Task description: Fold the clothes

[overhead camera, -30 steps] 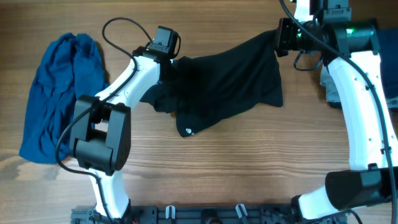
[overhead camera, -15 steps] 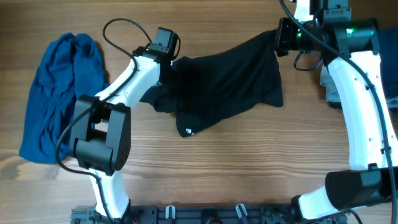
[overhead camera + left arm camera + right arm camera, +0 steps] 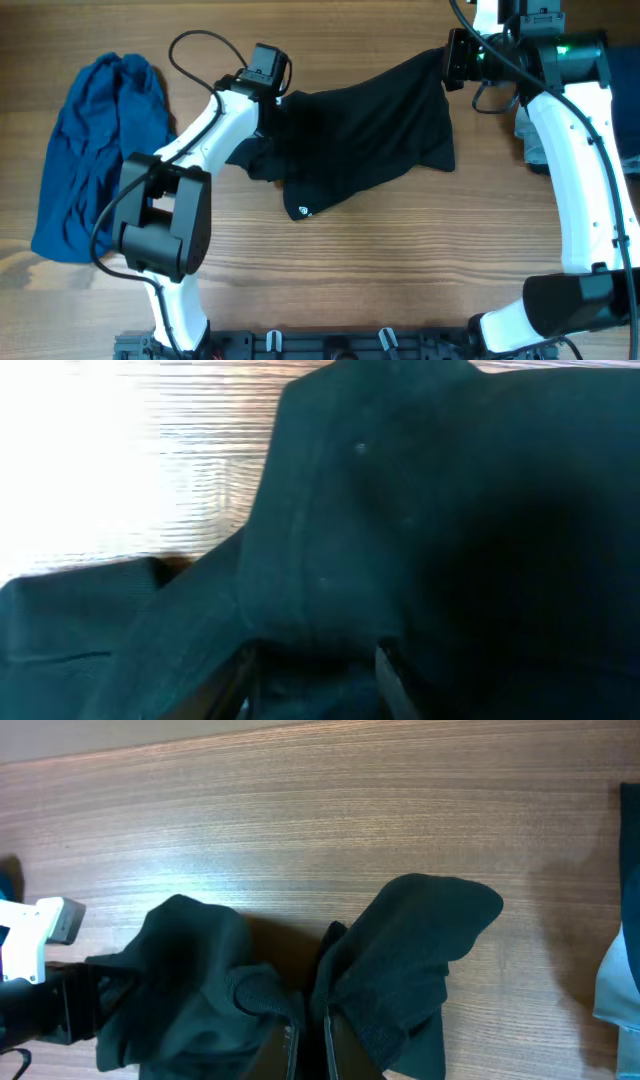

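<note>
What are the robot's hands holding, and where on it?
The right gripper is shut on the black T-shirt, pinching bunched fabric at its right edge. The left gripper sits at the shirt's left side; whether it grips cannot be told.

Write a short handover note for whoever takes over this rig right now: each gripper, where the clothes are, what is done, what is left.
Right gripper shut on the black T-shirt, at its far right corner.
Left gripper at its left edge, cloth between its jaws; grip unclear.
T-shirt lies crumpled on the table between the arms.
Done: no neat fold yet.
Left: spread it flat, then fold.
Blue garment lies at the far left, apart.
</note>
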`<control>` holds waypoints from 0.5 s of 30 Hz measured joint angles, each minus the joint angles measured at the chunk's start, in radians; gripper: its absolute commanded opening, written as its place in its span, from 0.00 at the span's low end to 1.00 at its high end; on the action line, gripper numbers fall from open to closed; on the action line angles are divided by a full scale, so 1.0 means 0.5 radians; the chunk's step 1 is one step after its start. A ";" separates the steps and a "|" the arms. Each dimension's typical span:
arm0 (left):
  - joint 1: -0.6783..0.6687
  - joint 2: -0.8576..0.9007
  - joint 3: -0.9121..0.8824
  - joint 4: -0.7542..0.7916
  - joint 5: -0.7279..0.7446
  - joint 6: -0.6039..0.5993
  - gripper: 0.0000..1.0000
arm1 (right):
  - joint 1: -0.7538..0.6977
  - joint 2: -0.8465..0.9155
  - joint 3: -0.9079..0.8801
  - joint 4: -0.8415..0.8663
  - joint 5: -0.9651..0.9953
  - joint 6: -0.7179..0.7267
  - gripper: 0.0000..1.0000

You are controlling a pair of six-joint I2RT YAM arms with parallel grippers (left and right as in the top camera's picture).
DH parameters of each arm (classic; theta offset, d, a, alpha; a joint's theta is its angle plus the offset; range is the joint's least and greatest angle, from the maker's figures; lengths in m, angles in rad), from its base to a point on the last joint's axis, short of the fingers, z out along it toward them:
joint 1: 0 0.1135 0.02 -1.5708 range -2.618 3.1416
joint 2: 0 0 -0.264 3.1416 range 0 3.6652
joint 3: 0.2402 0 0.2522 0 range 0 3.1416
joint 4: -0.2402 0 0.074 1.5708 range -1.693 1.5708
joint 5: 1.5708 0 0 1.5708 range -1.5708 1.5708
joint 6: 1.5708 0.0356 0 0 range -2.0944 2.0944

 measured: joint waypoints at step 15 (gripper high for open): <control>-0.021 0.088 0.000 0.012 0.014 0.021 0.10 | 0.000 0.000 0.000 0.000 0.000 0.000 0.04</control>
